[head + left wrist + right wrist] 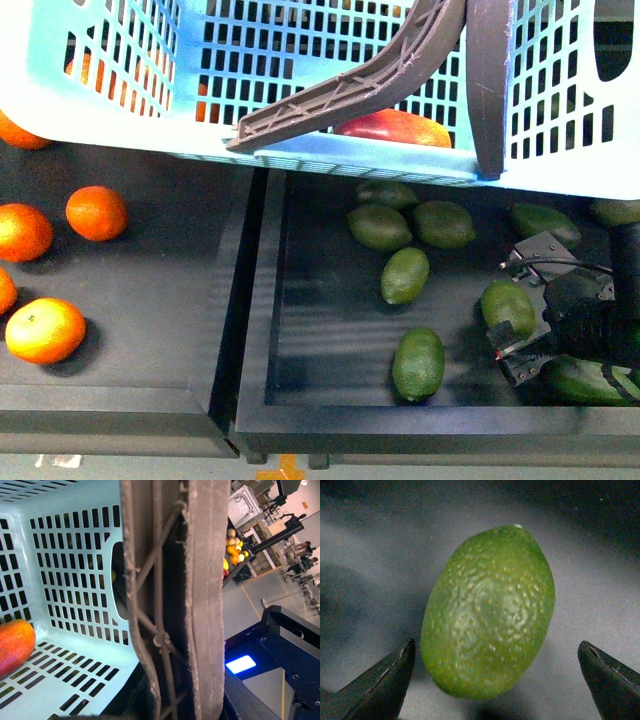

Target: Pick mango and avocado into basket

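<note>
Now the right tool point(496, 641) is held wide astride the avocado point(487, 612) — it is best lowered, centred, then closed gently across the middle.

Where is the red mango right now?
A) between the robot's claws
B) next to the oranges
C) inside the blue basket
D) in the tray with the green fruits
C: the mango lies on the lattice floor of the basket, as the left wrist view shows.
</note>
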Action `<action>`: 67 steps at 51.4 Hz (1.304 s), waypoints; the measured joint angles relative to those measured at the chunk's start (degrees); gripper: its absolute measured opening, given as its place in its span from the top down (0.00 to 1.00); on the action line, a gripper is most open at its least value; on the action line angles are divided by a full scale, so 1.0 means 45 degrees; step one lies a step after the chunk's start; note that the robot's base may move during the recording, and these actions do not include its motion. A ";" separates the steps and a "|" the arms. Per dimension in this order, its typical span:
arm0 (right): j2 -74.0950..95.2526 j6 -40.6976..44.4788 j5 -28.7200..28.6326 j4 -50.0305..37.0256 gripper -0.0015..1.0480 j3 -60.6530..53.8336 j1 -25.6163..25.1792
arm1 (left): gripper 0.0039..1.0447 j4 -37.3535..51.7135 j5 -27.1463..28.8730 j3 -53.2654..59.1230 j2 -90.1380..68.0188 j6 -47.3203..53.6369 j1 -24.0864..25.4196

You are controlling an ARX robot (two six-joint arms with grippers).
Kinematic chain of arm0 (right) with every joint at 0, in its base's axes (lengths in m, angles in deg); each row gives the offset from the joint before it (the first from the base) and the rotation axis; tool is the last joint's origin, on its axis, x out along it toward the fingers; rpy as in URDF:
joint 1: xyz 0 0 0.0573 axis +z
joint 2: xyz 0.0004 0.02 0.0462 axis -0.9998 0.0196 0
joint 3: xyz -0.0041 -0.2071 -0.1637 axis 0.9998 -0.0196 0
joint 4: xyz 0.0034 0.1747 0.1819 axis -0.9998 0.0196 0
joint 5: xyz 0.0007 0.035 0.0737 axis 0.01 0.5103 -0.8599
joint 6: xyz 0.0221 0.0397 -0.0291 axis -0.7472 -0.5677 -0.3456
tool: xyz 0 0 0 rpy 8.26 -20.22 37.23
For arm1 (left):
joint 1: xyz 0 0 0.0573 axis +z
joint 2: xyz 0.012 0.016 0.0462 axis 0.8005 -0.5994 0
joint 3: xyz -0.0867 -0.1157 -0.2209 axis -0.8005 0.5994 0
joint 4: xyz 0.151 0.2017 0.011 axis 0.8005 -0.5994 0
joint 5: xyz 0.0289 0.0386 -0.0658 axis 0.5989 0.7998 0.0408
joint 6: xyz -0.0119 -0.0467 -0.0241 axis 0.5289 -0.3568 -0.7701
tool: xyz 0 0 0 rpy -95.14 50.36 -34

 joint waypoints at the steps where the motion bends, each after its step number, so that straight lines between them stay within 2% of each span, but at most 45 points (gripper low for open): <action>1: 0.0063 -0.0024 0.0010 0.0053 0.08 0.0107 0.0029 | 0.84 0.0000 0.0000 0.0000 0.0000 0.0000 0.0000; 11: 0.0597 -0.0282 0.0359 0.0117 0.08 0.0816 0.0350 | 0.84 0.0000 -0.0015 0.0000 0.0000 0.0000 0.0000; 24: 0.0544 -0.0568 0.0461 0.0257 0.42 0.0850 0.0486 | 0.84 0.0000 -0.0010 0.0000 0.0000 0.0000 0.0000; 30: 0.0248 -0.0607 0.0461 0.0238 0.49 0.0631 0.0355 | 0.84 0.0000 0.0000 0.0000 0.0000 0.0000 0.0000; 40: -0.0797 -0.0797 0.0685 -0.0024 0.50 0.0000 -0.0257 | 0.84 0.0000 -0.0015 0.0000 0.0000 0.0000 0.0000; 46: -0.2433 -0.0704 0.1569 -0.0189 0.50 -0.0831 -0.1389 | 0.84 0.0000 -0.0019 0.0000 0.0000 0.0000 0.0000; 56: -0.5421 -0.0763 0.1807 -0.0005 0.50 -0.1622 -0.3147 | 0.84 0.0000 0.0000 0.0000 0.0000 0.0000 0.0000; 61: -0.7606 -0.1360 0.1146 0.0675 0.50 -0.1836 -0.3803 | 0.84 0.0000 0.0000 0.0000 0.0000 0.0000 0.0000; 67: -1.0414 -0.2186 0.0219 0.1851 0.50 -0.1982 -0.3852 | 0.84 0.0000 0.0000 0.0000 0.0000 0.0000 -0.0005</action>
